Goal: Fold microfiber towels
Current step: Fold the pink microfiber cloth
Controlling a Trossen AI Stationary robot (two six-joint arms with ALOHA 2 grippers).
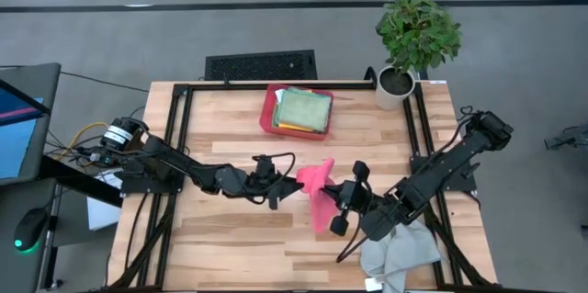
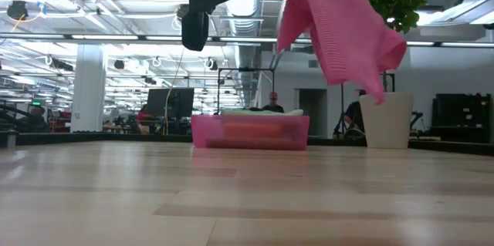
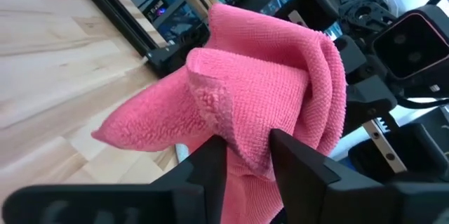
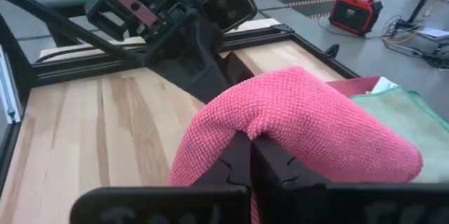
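While both arms meet over mid-table, the pink towel point(image 1: 319, 194) hangs in the air between them, clear of the wood; the low view shows it draped well above the surface.

Right gripper point(image 4: 250, 155): fingers pinched fully together on a fold of the pink towel.

Left gripper point(image 3: 247, 155): fingers narrowed around a bunched edge with cloth between them; whether the grip is firm yet, cannot tell.

Key relation: in the high view the towel lies at 3 o'clock from the left gripper and at 9 o'clock from the right one, its long axis running roughly 12 to 6. Both are about equally near.

Judgement: spreading the cloth flat calls for the grippers to part along the 9–3 line.

Red tray point(image 1: 268, 114) with folded towels point(image 1: 304, 109) sits at 12 o'clock; grey towel point(image 1: 400, 251) at 5 o'clock.
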